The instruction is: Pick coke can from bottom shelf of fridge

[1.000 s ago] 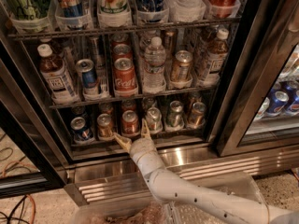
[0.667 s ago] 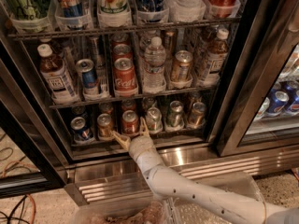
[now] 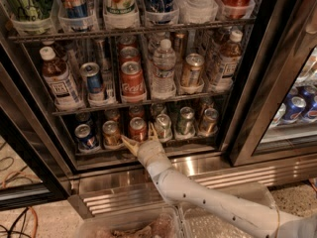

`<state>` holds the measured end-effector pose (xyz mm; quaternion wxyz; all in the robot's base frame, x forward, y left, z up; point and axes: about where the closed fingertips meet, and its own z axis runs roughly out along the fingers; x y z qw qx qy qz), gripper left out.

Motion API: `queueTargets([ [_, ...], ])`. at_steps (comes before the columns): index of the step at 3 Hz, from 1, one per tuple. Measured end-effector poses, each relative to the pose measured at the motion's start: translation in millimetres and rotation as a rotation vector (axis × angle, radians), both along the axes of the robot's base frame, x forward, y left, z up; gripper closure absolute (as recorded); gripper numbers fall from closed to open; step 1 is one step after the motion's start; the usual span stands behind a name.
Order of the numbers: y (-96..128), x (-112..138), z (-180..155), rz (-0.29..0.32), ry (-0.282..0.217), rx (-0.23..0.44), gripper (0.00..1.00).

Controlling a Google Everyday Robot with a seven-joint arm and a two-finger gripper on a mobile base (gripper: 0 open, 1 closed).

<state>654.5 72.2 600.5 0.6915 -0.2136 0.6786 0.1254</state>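
Note:
The fridge [image 3: 247, 83] stands open in front of me. Its bottom shelf [image 3: 148, 147] holds a row of short cans. The coke can [image 3: 137, 128], red with a silver top, is third from the left, between a gold-brown can [image 3: 111, 133] and a silver can [image 3: 162, 125]. My gripper [image 3: 140, 138] is at the shelf's front edge, just below the coke can. It is open, with one fingertip [image 3: 127, 144] at the can's lower left and the other at its right side. The white arm [image 3: 198, 195] reaches in from the lower right.
A blue can [image 3: 85, 136] stands at the shelf's left end. The rack above holds a larger Coke can [image 3: 132, 81], bottles and cans. The ribbed steel base [image 3: 198, 175] lies below the shelf. The right door frame [image 3: 267, 98] stands close by. Cables [image 3: 20, 222] lie on the floor at left.
My gripper has moved a little up and forward to the coke can, and its fingers now stand on either side of the can's base.

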Motion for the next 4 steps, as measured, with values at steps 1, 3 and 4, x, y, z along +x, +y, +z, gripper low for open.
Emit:
queueTargets([
  [1,-7.7,6.7,-1.1,-0.013,0.005,-0.008,0.27],
  [3,-11.9,13.9,-1.6,-0.022,0.007,-0.009,0.52],
  [4,-11.9,13.8,-1.9,-0.022,0.008,-0.009,0.75],
])
